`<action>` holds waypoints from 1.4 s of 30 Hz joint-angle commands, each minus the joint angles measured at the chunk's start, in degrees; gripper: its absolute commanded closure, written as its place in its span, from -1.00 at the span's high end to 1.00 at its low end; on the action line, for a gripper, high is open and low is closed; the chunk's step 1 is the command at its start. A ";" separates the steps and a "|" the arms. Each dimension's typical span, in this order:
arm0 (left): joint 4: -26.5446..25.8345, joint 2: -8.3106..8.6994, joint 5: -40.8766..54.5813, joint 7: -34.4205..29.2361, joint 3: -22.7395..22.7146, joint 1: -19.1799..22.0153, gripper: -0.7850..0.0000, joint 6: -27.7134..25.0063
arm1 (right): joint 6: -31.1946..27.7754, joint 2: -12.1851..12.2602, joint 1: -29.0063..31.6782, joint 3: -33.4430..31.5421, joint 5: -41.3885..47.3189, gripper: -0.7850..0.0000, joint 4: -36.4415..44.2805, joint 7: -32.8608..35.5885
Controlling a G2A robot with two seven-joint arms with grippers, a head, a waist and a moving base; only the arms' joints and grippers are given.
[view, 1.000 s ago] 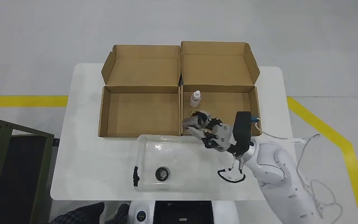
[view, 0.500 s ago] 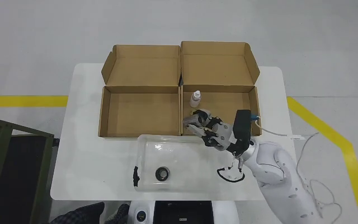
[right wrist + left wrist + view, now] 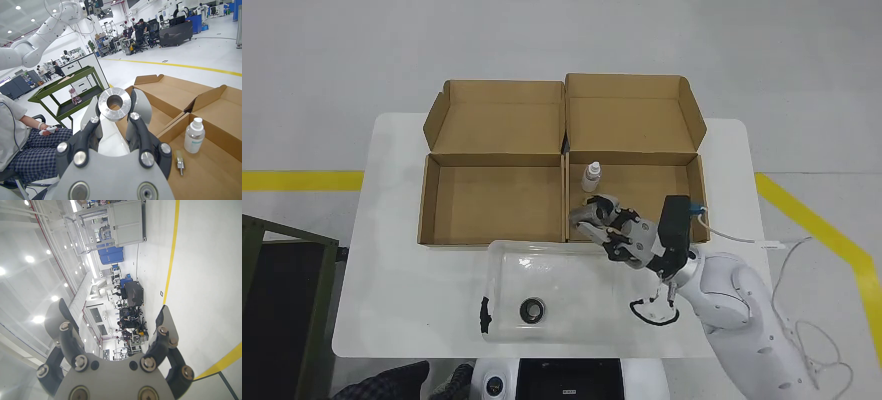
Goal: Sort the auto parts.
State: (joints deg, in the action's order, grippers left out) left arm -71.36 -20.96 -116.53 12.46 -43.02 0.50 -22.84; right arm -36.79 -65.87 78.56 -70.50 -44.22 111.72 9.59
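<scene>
My right gripper (image 3: 114, 106) is shut on a thick silver metal ring (image 3: 114, 103), held up in the air. From above, this gripper (image 3: 587, 213) hangs over the front left corner of the right cardboard box (image 3: 642, 205). Inside that box stand a small white bottle (image 3: 590, 177) (image 3: 194, 137) and a little metal bolt (image 3: 179, 164). A clear tray (image 3: 582, 290) at the table's front holds a black ring (image 3: 533, 310). My left gripper (image 3: 112, 306) is open, points into the room and has nothing between its fingers.
The left cardboard box (image 3: 492, 205) has a bare floor; both boxes' lids stand open at the back. A black strip (image 3: 483, 316) lies at the tray's left edge. A green metal cart (image 3: 75, 94) stands beside the table.
The right arm has edged slightly toward the boxes with the metal ring still held. Everything in the tray and boxes lies as before.
</scene>
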 commanded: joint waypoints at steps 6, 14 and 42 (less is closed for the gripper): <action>0.00 0.00 0.00 0.00 0.00 0.00 1.00 0.00 | 2.89 -0.70 -4.96 4.25 -3.05 -1.00 -2.76 2.75; 0.00 0.00 0.00 0.00 0.00 0.00 1.00 0.00 | 6.81 -2.13 -12.77 9.88 -6.15 -1.00 -7.43 4.01; 0.00 0.00 0.00 0.00 0.00 0.00 1.00 0.00 | 20.35 -10.28 -37.03 28.63 -11.62 -1.00 -30.31 12.63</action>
State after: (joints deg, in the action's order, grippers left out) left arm -71.36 -20.96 -116.53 12.46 -43.02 0.50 -22.84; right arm -16.83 -75.85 41.98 -42.42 -55.72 82.37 22.20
